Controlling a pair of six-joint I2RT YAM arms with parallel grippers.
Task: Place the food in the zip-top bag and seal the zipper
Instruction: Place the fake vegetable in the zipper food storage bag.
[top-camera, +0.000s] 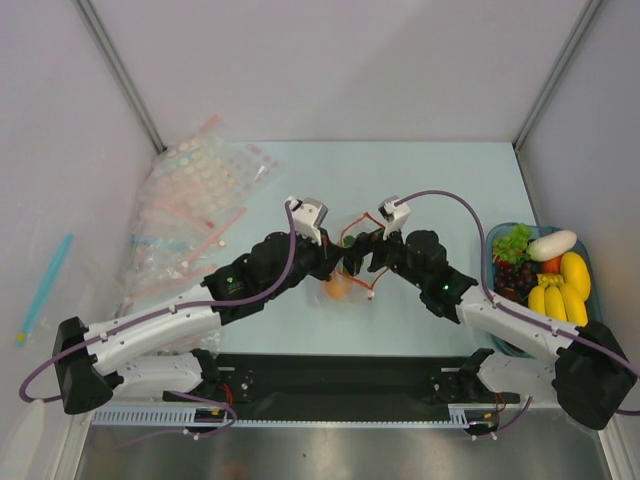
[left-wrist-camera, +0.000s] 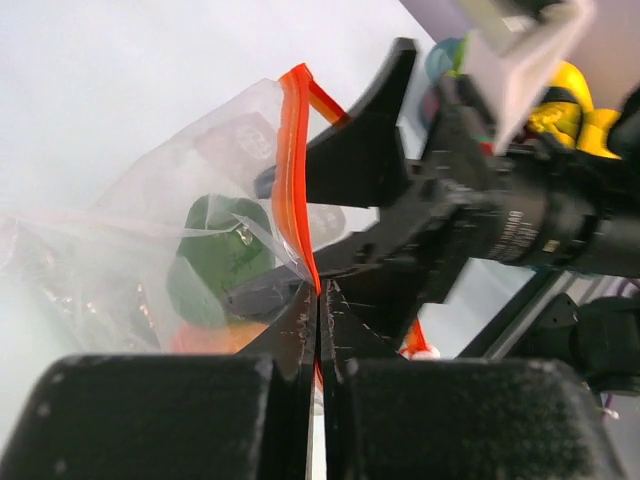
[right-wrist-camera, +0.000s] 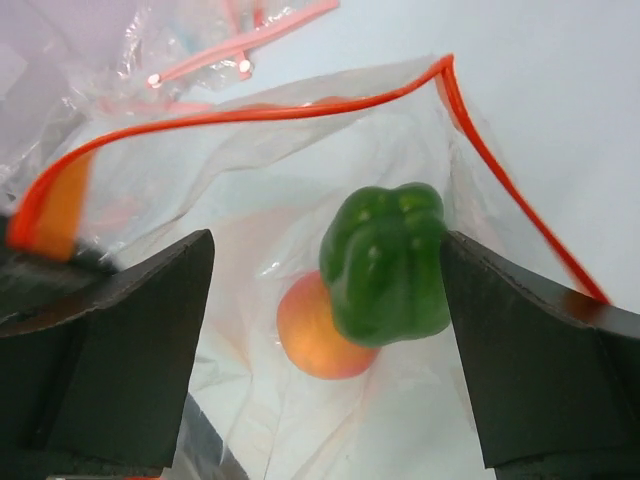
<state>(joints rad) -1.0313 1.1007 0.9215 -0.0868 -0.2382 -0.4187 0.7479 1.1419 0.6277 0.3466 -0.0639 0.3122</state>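
The zip-top bag (top-camera: 352, 262) hangs between both arms at mid-table, its mouth held apart. My left gripper (left-wrist-camera: 320, 300) is shut on the red-orange zipper (left-wrist-camera: 292, 170) at one side of the mouth. My right gripper (right-wrist-camera: 326, 238) stands open inside the mouth. A green pepper (right-wrist-camera: 388, 262) rests against its right finger, and a wide gap separates the pepper from the left finger. Below the pepper an orange ball (right-wrist-camera: 315, 330) lies in the bag's bottom. The top view shows the orange ball (top-camera: 337, 287) through the plastic. In the left wrist view the green piece (left-wrist-camera: 222, 255) shows through the bag wall.
A blue tray (top-camera: 497, 240) at the right holds a white radish (top-camera: 552, 245), yellow bananas (top-camera: 558, 298), green leaves (top-camera: 512, 240) and dark grapes. A heap of dotted clear bags (top-camera: 195, 215) with pink strips lies at the back left. White walls enclose the table.
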